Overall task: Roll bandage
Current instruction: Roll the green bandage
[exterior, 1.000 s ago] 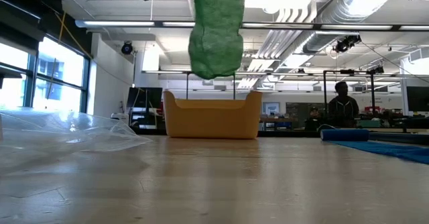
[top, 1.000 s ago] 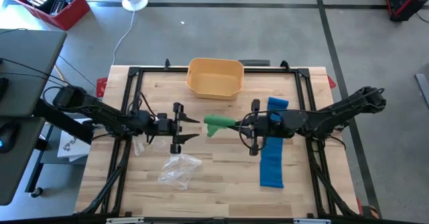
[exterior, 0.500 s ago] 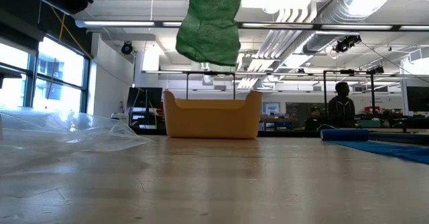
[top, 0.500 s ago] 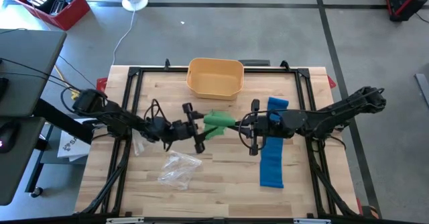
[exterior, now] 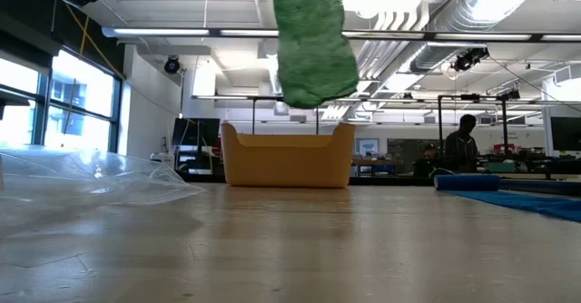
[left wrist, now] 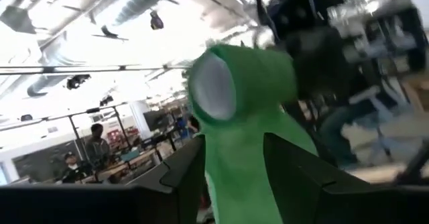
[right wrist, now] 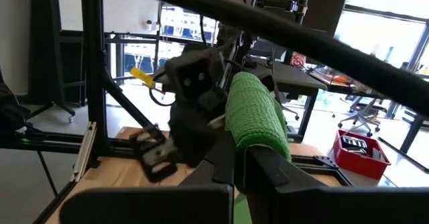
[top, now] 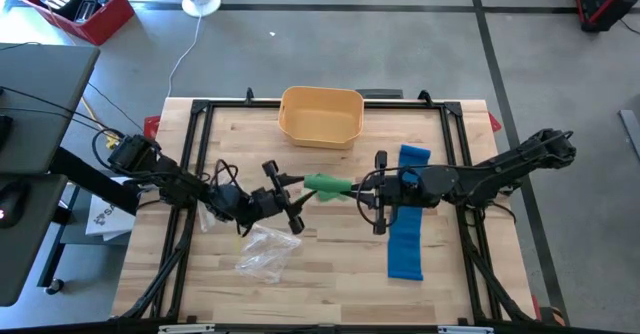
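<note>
I am keeping the right gripper (top: 352,186) clenched on the green bandage roll (top: 326,184), holding it in the air in front of the yellow bin (top: 321,115), above the middle of the bench (top: 330,264). In the right wrist view the roll (right wrist: 256,114) is sitting between the two dark fingers (right wrist: 221,158).

I am positioning the left gripper (top: 290,202) just beside the roll, on the side away from the right gripper. Its jaws are standing apart on either side of the loose hanging tail (left wrist: 238,163); I cannot tell whether the pads are touching the fabric.

Handling judgement: the bandage is light, soft and limp, and it probably clings to itself. The wound core is the firm part, so I am judging that the right gripper should stay on it, while the left gripper takes the tail close under the roll.

Farther from the bin, a crumpled clear plastic bag (top: 266,251) and a blue cloth strip (top: 406,230) are lying on the bench.
</note>
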Robot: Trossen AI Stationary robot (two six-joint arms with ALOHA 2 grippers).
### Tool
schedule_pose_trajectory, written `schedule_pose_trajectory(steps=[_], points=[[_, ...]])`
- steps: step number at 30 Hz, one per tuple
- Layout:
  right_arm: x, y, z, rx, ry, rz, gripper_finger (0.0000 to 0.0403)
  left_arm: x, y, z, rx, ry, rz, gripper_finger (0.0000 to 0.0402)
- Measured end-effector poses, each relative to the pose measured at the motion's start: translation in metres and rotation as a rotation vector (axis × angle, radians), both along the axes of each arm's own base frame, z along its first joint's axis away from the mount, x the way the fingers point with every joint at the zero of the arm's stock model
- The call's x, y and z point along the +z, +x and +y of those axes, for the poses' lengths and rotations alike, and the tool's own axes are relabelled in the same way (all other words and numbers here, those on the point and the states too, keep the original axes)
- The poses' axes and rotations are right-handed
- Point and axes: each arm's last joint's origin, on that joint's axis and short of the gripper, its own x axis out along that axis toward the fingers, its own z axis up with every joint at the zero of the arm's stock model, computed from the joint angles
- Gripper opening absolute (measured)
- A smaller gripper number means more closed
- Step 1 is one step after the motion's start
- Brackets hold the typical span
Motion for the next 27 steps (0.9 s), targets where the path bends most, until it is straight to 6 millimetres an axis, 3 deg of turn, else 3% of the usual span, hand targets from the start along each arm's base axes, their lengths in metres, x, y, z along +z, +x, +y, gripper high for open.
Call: schedule_pose_trajectory(steps=[9,15,18,23,27], points=[[0.000,0.000,0.000,0.009,-0.001,0.001,0.0002,-0.003,0.003,0.012,0.070,-0.078,0.006,0.0143],[0.000,0.000,0.000,0.014,-0.001,0.003,0.0002,-0.002,0.004,0.011,0.017,-0.062,0.000,0.0135],[0.000,0.000,0.001,0.022,-0.001,0.003,0.0002,-0.003,0.005,0.011,0.004,-0.055,0.001,0.0108],[-0.001,0.000,0.001,0.024,-0.002,0.006,0.0002,-0.007,0.006,0.008,0.000,-0.041,0.051,0.0019],[-0.001,-0.001,0.005,0.036,-0.004,0.010,0.0002,-0.012,0.006,0.000,-0.044,-0.053,0.096,0.0008]])
